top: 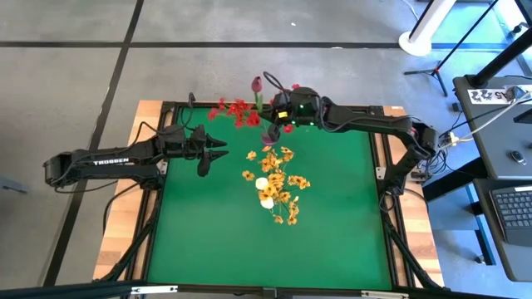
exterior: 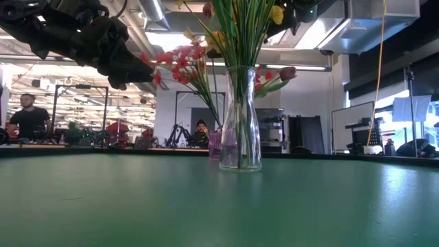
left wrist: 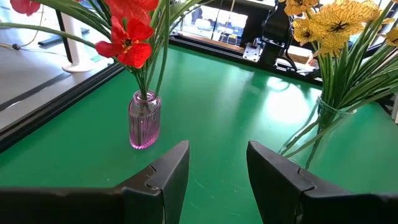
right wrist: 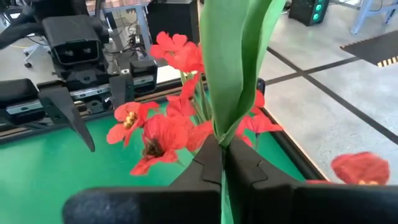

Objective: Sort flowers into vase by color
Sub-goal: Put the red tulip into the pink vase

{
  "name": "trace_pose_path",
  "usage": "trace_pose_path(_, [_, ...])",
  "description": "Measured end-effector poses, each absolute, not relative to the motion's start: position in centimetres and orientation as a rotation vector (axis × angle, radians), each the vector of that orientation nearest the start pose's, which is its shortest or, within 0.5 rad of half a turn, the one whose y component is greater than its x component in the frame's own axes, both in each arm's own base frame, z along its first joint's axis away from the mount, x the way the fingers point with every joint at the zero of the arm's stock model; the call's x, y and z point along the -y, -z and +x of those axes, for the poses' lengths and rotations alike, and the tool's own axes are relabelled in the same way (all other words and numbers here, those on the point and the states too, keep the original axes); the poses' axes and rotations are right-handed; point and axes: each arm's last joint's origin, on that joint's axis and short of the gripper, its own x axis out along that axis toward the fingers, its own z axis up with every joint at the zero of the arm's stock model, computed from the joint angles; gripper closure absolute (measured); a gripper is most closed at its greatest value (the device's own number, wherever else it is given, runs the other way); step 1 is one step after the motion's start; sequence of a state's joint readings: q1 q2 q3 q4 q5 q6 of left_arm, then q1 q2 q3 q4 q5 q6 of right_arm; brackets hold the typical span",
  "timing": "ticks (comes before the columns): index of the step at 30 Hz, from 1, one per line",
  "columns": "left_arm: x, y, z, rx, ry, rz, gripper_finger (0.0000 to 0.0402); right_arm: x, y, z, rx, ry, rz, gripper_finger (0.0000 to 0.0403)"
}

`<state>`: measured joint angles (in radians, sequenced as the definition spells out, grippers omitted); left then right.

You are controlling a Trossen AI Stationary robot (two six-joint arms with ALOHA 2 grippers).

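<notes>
My right gripper [top: 274, 119] hovers over the table's far edge beside the red blossom spray [top: 237, 110], shut on a dark magenta tulip stem [top: 257, 84]. The red spray stands in a small pink ribbed vase [left wrist: 144, 119]. A clear glass vase [exterior: 240, 123] at the table's middle holds the yellow-orange sprays [top: 283, 178] and white tulip buds [top: 263, 184]. My left gripper [top: 212, 154] is open and raised left of the two vases; in its wrist view its fingers [left wrist: 166, 171] point between them, touching nothing. My right gripper [right wrist: 222, 149] pinches the tulip's green stalk and leaf [right wrist: 231, 118] between its two fingers. The fingers reach in level from the table's right and lie across the stalk. The stem is lifted clear of the table, and its leaf rises upright above the fingers.
The green mat [top: 332, 224] has a black frame [top: 384, 208] round it. Room stays free on the mat's near half and right side. Beyond the far edge, people sit in the room [exterior: 27, 116]. A laptop and stands are off the table's right [top: 515, 208].
</notes>
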<state>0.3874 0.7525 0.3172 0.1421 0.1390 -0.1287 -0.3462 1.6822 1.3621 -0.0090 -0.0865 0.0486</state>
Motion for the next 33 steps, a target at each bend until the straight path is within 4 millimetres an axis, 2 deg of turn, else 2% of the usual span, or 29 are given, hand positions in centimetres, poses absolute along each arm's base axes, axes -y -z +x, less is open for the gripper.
trace_pose_path(33, [-5.94, -20.71, 15.62, -0.268, -0.265, -0.204, 0.0246, 13.26, -31.32, 36.9, -0.337, 0.327, 0.057, 0.0403])
